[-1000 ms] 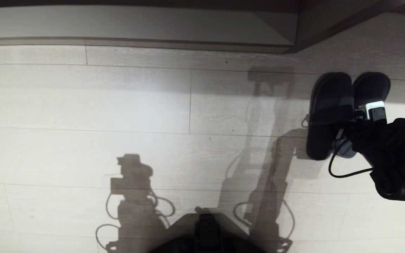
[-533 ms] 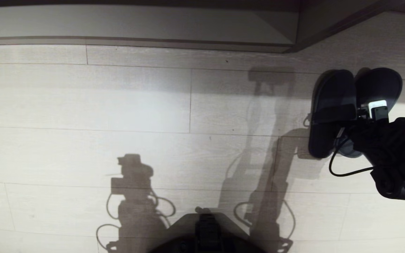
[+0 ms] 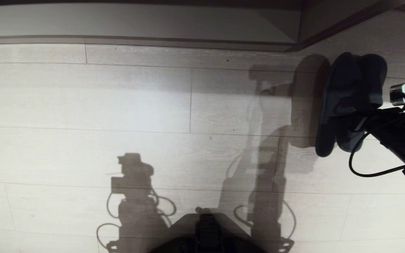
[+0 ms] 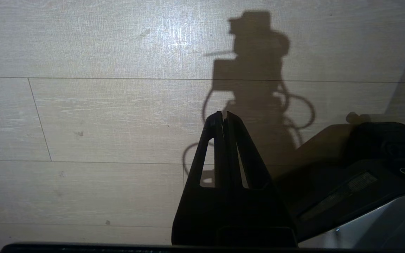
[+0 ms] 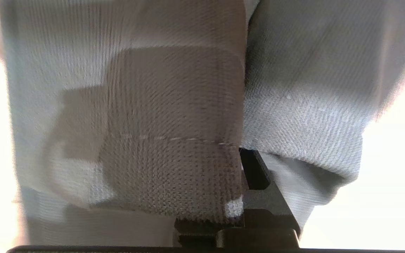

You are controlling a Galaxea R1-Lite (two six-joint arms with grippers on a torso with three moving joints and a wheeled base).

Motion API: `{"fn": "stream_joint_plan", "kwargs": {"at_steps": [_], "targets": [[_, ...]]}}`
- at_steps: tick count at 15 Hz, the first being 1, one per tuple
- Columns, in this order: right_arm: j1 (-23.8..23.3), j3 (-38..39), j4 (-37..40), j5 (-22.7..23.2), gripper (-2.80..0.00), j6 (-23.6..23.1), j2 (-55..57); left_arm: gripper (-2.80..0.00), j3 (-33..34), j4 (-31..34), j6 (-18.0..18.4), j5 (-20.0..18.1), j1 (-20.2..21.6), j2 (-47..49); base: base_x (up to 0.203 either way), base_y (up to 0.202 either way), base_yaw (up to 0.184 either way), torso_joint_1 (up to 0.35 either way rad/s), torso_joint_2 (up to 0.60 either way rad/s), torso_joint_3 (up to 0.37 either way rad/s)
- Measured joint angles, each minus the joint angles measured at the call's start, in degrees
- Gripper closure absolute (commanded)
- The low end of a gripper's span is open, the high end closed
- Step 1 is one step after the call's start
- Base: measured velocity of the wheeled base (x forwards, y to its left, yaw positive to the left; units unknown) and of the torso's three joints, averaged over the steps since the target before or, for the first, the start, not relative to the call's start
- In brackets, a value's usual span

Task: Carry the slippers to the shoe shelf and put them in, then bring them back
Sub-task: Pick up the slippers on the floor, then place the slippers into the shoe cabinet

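Observation:
The dark grey slippers point(image 3: 343, 88) hang pressed together on edge above the floor at the right of the head view, their shadow cast apart on the planks to their left. My right gripper point(image 3: 356, 121) is shut on them, reaching in from the right edge. In the right wrist view the woven bands point(image 5: 174, 123) fill the picture, with one dark finger point(image 5: 258, 175) tucked under a band. The shoe shelf point(image 3: 135, 21) runs along the far side, its divider point(image 3: 301, 24) just beyond the slippers. My left gripper point(image 4: 223, 114) is shut and parked over bare floor.
Pale wood-plank floor point(image 3: 83, 105) spreads between my base point(image 3: 206, 232) and the shelf. A black cable loop point(image 3: 364, 168) hangs under the right arm. Shadows of both arms fall on the planks.
My right gripper closed on the slippers and lifted them off the floor. The pair tipped onto its edge and moved toward the shelf. The left arm stayed still.

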Motion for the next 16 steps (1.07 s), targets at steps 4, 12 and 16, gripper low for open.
{"fn": "stream_joint_plan", "kwargs": {"at_steps": [4,12,16], "targets": [[0.02,3.79,6.74,2.55,0.0,2.17,-9.87,0.0,0.0,-0.01,-0.02,0.02,0.0,0.0,0.0,0.0,0.0,0.0,0.0,0.0],[-0.16,12.93,20.43,9.7,0.0,2.31,-31.0,0.0,0.0,0.0,0.05,0.0,0.0,0.0,0.0,0.0,0.0,0.0,0.0,0.0],[-0.57,19.07,24.91,14.61,0.0,2.2,-41.35,0.0,0.0,0.06,-0.28,-0.01,0.0,0.0,0.0,0.0,0.0,0.0,0.0,0.0]]}}
